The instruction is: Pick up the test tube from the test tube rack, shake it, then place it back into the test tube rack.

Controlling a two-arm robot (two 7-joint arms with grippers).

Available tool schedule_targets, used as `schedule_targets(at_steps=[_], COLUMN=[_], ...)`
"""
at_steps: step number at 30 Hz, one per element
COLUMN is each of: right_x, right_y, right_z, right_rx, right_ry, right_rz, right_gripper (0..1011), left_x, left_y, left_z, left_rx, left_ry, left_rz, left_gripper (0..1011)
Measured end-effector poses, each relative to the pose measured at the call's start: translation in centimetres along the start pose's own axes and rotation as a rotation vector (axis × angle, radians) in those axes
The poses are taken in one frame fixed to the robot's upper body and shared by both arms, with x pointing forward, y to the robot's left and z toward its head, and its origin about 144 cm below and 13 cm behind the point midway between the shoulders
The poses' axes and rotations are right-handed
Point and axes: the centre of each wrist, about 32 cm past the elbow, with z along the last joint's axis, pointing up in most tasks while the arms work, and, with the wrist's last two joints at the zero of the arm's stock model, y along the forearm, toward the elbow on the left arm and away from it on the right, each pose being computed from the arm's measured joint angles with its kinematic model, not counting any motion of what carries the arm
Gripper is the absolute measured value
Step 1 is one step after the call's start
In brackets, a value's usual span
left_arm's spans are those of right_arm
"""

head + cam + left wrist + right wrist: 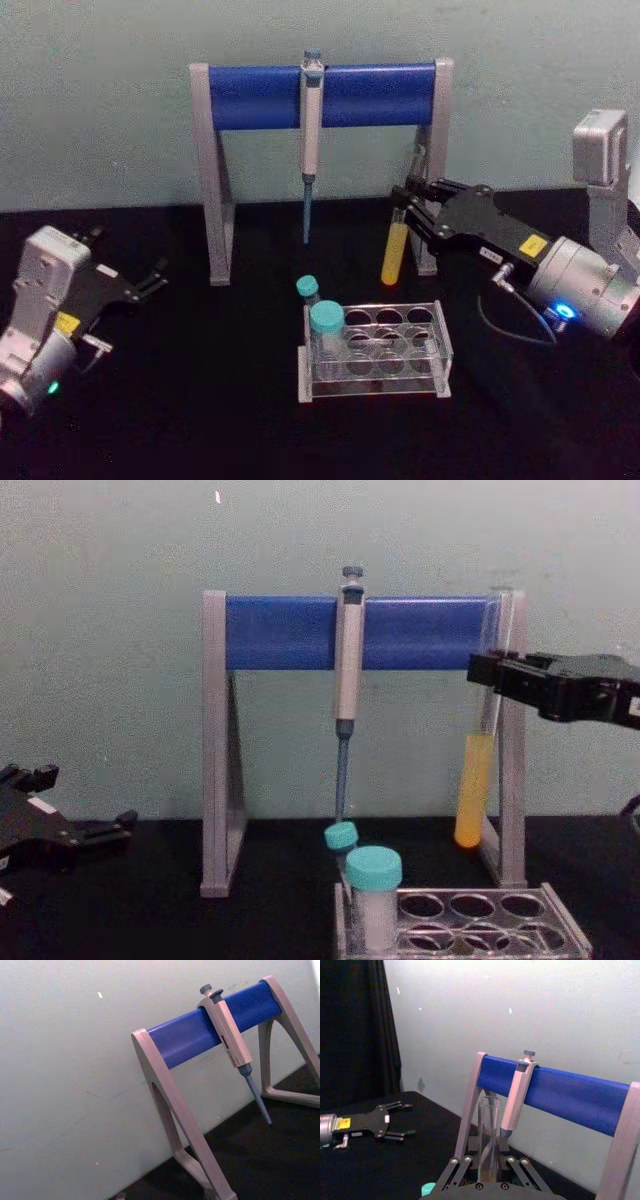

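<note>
The left end effector sits low at the left, fingers spread. At centre stands the test tube rack. Behind and above it the test tube hangs nearly upright, mouth up and yellow liquid low, pinched near its top by the right end effector.

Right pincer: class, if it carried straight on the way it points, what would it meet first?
Probably the pipette hanging on the pipette stand: the right pincer, shut on the test tube, points at it. Depth is unclear. The left pincer is open, far left.
</note>
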Motion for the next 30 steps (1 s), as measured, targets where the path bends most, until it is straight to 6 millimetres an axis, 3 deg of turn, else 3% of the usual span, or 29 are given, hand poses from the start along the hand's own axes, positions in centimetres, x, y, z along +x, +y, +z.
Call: schedule_targets(at_steps=[13, 21, 30], right_x=[0.4, -1.3, -2.6], right_y=[-1.9, -3.7, -2.8], right_z=[0.0, -0.4, -0.7], right_rx=[-0.018, -0.037, -0.028], right_ry=[-0.014, -0.004, 0.019], right_rz=[-0.043, 0.003, 0.083], right_gripper=[229, 229, 229], left_x=[0.0, 0.0, 0.0], left_y=[0.0, 0.0, 0.0], left_z=[0.0, 0.0, 0.0], left_rx=[0.000, 0.000, 0.000], left_ry=[0.000, 0.000, 0.000], left_rz=[0.000, 0.000, 0.000], left_gripper=[1001, 1001, 1001])
